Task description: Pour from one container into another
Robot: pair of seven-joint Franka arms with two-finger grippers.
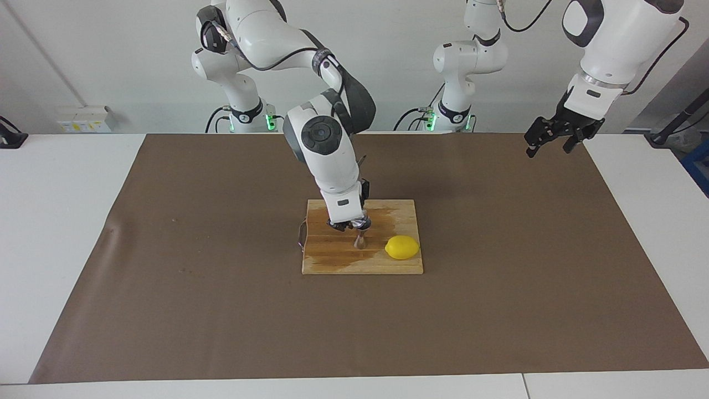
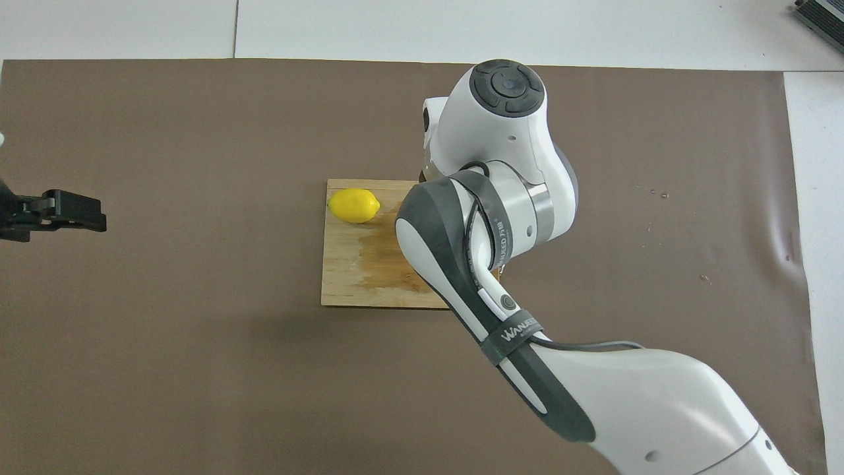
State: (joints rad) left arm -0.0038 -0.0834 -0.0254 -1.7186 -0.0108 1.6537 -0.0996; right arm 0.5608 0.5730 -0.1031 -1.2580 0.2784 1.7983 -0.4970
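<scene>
Lemon (image 2: pixel 354 205) on wet cutting board (image 2: pixel 356 277), right arm (image 2: pixel 501 198) over it

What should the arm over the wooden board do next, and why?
Probably tip the glass cup a little further. The right gripper holds it tilted just above the metal jigger on the cutting board, beside the lemon. The left gripper waits apart.

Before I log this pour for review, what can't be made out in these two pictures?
- Glass cup: overhead view, hidden under the right arm; facing view, too small to show its contents.
- Jigger: overhead view, hidden by the same arm; its fill level is unreadable anywhere.
- Right pincer: its grip is too small to read.
- Left pincer: overhead view, cut off at the edge.
</scene>
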